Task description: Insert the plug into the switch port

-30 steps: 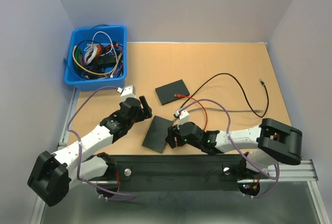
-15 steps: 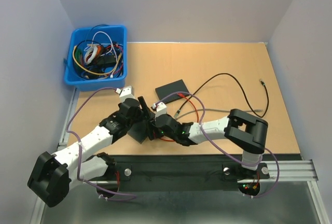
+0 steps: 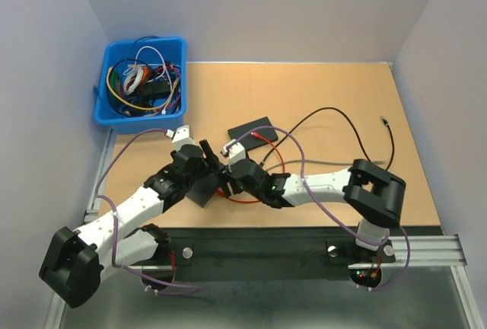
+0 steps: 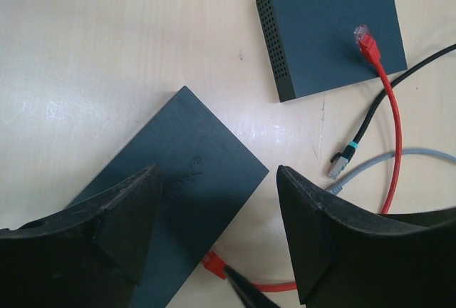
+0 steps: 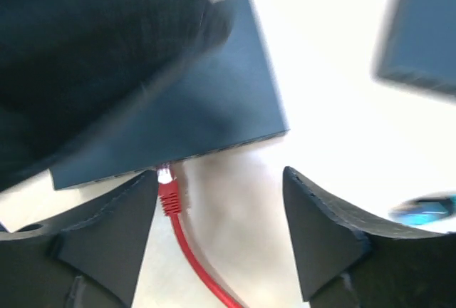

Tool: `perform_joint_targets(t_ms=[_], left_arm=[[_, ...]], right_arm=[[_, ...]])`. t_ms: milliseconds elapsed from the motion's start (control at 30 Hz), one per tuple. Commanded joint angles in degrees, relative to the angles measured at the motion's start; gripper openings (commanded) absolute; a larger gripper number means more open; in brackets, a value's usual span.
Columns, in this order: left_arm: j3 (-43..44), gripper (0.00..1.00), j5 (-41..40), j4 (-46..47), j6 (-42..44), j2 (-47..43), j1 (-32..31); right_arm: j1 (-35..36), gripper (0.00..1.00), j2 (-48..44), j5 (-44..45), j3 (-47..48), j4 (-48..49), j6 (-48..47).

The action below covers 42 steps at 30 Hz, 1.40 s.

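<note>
Overhead, a blue bin [image 3: 140, 85] of tangled cables sits at the worktop's [image 3: 342, 93] far left corner; nearer, the left end effector [image 4: 217, 229] hangs over a dark flat switch [image 4: 182, 183], fingers spread wide, gripping nothing; the red plug [image 5: 165, 180] touches that switch's port edge, though whether it is seated cannot be told; the right end effector [image 5: 217, 208] is likewise spread, the plug just beside one finger [image 5: 107, 237]; further right lies a second switch [image 4: 331, 37] with another red connector [image 4: 365, 40] resting on top; a black cable [image 3: 358, 127] curls beyond.
</note>
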Motion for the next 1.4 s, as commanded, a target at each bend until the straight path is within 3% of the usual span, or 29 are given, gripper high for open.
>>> perform_joint_targets(t_ms=[0,267,567,833,1033,1367], left_arm=[[-1.11,0.77,-0.24,-0.61,0.05,0.30,0.06],[-1.81,0.78,1.34,-0.53,0.22,-1.89,2.43],[-3.75,0.79,5.30,5.27,2.86,1.26,5.60],[-2.96,0.79,2.84,6.77,4.61,3.11,5.86],[-1.64,0.78,-1.29,5.98,4.70,3.82,5.78],[-3.13,0.77,-1.29,8.52,5.58,1.36,5.78]], right_arm=[[-1.42,0.77,-9.42,5.44,0.35,2.08,-7.13],[-8.26,0.79,-18.75,8.18,-5.45,-6.08,-3.81],[-11.96,0.78,-19.46,-0.16,-8.97,-13.39,-2.13],[-11.96,0.79,-16.13,-5.00,-10.21,-13.66,-4.42],[-11.88,0.80,-11.30,-4.92,-8.10,-13.92,-5.47],[-12.32,0.80,-3.29,-2.81,-4.05,-13.83,-6.17]])
